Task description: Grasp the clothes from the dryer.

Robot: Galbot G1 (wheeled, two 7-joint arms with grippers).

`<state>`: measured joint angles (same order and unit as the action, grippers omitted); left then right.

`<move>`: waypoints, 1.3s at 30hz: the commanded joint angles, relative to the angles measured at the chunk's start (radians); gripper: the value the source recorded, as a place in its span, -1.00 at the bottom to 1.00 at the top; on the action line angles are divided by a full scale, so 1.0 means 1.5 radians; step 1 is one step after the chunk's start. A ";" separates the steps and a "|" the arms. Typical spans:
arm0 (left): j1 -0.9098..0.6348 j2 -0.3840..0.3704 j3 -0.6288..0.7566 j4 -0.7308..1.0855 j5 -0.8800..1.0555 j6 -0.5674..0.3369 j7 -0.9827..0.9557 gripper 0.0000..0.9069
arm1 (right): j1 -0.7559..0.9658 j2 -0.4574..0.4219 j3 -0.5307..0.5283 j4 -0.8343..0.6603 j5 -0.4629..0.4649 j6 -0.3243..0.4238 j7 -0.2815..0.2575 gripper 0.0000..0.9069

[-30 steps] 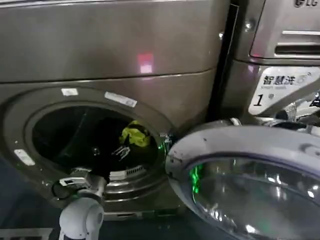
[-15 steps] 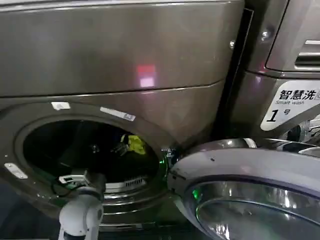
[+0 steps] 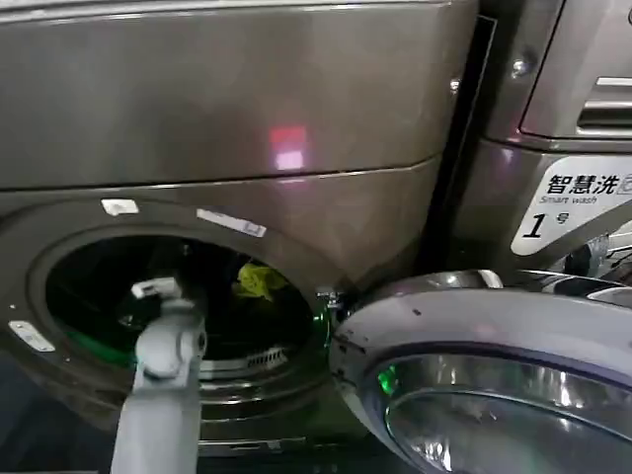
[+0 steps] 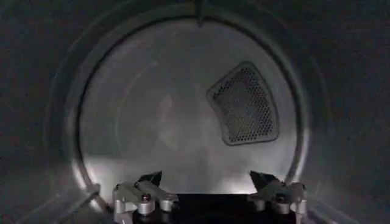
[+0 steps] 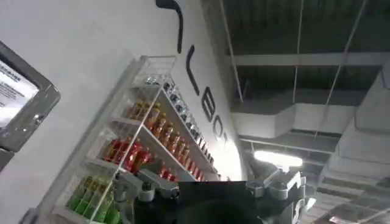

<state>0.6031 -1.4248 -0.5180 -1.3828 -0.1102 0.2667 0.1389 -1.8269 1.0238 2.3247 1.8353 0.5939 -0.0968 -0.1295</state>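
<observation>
Though open-jawed, left gripper (image 4: 207, 185) misses clothes (image 3: 255, 280).

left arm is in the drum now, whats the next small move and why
Probably swing the left gripper toward the robot's right and deeper, onto the yellow-green clothes. Its fingers are open and hold nothing, facing the drum's bare back wall, while the bundle sits right of the arm inside the dryer.

My left gripper (image 4: 207, 182) reaches inside the dryer (image 3: 227, 128) drum, jaws apart. The clothes (image 3: 255, 280) lie in the drum to its right. The door (image 3: 494, 385) hangs right of the porthole.
</observation>
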 commanded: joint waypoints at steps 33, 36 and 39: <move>-0.510 0.091 0.428 0.736 0.787 -0.291 0.688 1.00 | 0.008 0.007 -0.004 0.012 0.000 0.008 0.001 1.00; -0.499 0.094 0.437 0.734 0.785 -0.289 0.687 1.00 | 0.009 0.008 -0.005 0.014 0.000 0.008 0.001 1.00; -0.489 0.091 0.437 0.739 0.780 -0.286 0.687 1.00 | 0.009 0.010 -0.005 0.018 -0.001 0.008 0.000 1.00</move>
<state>-0.1402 -1.2865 0.1007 -0.2974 1.0365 -0.1606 1.1529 -1.8134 1.0360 2.3173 1.8562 0.5934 -0.0846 -0.1289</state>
